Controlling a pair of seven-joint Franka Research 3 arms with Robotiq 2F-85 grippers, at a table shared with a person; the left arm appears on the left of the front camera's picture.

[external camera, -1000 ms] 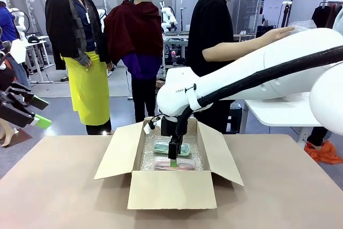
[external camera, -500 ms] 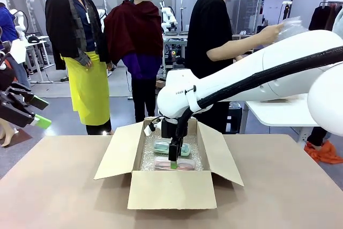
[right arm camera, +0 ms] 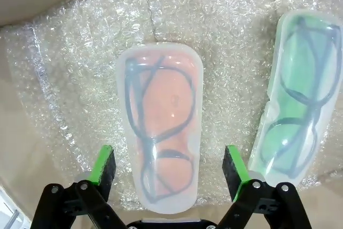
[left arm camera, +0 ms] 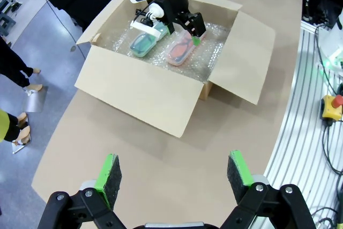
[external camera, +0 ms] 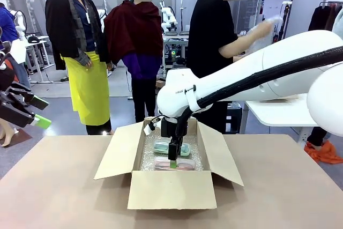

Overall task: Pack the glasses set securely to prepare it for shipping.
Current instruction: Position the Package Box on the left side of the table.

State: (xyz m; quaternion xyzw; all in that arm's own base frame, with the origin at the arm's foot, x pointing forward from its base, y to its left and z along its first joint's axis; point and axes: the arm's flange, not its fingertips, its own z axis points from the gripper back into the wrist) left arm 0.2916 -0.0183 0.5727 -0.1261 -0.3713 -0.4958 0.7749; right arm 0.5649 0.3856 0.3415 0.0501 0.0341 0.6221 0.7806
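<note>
The glasses set lies inside the open cardboard box (external camera: 171, 189) on a bubble-wrap lining (right arm camera: 80, 52). The pinkish-red case (right arm camera: 161, 122) is nearer me and the mint-green case (right arm camera: 297, 111) is beside it; the front view shows them as red (external camera: 185, 165) and green (external camera: 161, 147). My right gripper (right arm camera: 169, 165) hangs open just above the red case, one green pad (right arm camera: 104, 164) on each side of its end, holding nothing. From the left wrist it shows over the cases (left arm camera: 171, 28). My left gripper (left arm camera: 174, 171) is open, high off the table's left side (external camera: 32, 112).
The box's flaps (left arm camera: 244, 63) are spread outward on the brown table (external camera: 278, 197). A person in black stands beyond the box holding a clear sheet (external camera: 268, 24) near a white side table (external camera: 273, 113). The table edge and a metal rail (left arm camera: 308, 132) lie to one side.
The person has lifted the clear sheet off the side table. Neither arm has moved, and both cases lie as before.
</note>
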